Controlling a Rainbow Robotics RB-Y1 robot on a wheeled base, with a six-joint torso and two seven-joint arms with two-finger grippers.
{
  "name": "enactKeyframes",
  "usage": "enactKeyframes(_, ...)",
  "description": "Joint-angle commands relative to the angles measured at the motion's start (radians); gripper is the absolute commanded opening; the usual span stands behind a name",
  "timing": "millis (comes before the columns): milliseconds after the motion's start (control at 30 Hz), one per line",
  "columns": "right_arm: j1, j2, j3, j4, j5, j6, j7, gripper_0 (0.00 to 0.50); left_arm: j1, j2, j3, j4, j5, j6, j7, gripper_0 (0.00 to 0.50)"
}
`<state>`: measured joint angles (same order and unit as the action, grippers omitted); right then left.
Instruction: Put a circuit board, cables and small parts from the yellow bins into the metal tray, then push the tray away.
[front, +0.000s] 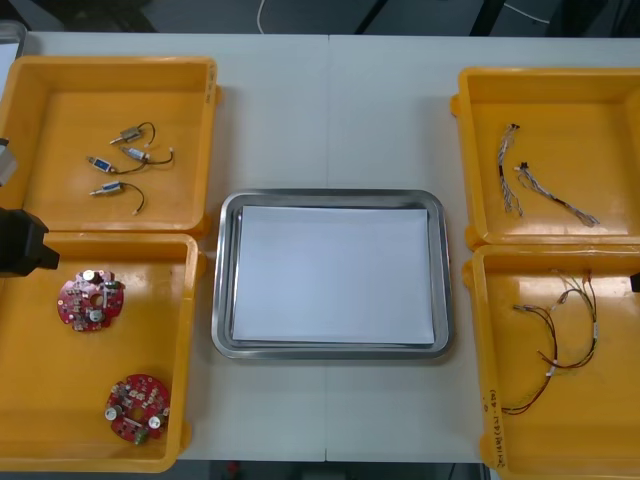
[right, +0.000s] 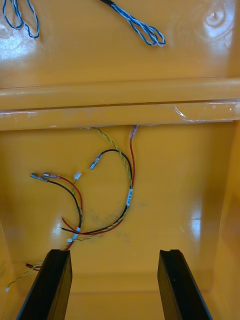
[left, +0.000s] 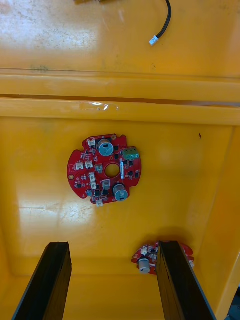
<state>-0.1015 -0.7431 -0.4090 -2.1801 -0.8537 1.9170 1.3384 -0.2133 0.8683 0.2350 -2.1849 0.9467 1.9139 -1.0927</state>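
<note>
The metal tray (front: 222, 300), white inside, lies in the middle of the table with nothing in it. Two round red circuit boards (front: 91, 299) (front: 137, 406) lie in the near left yellow bin (front: 30, 400). My left gripper (left: 112, 280) hovers open over that bin; one circuit board (left: 105, 169) lies beyond its fingers, and another circuit board (left: 145, 257) is half hidden by one finger (left: 177, 280). My right gripper (right: 114, 285) hangs open above the near right yellow bin (front: 620, 400), with the red and yellow cables (right: 127, 195) just past its fingertips.
The far left yellow bin (front: 60, 100) holds four small metal parts (front: 128, 160) with black cables. Twisted blue and white cables (front: 540, 185) lie in the far right yellow bin (front: 590, 110). My left arm (front: 20, 243) shows at the table's left edge.
</note>
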Motion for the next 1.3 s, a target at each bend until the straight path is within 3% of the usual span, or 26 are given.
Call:
enactKeyframes(33, 0.014, -0.039, 0.009, -0.03, -0.007, 0.003, -0.013, 0.5, 0.012, 0.043, 0.029, -0.024, 0.0, 0.006, -0.084, 0.5)
enactKeyframes(933, 0.014, -0.039, 0.009, -0.03, -0.007, 0.003, -0.013, 0.5, 0.012, 0.043, 0.029, -0.024, 0.0, 0.006, -0.084, 0.5)
enactKeyframes(1033, 0.014, -0.039, 0.009, -0.03, -0.007, 0.003, -0.013, 0.5, 0.049, -0.006, -0.002, -0.012, -0.008, 0.006, -0.075, 0.5)
enactKeyframes(1300, 0.002, -0.024, -0.019, -0.049, 0.013, 0.003, -0.015, 0.5, 0.038, -0.005, -0.017, -0.015, -0.019, 0.006, -0.053, 0.5)
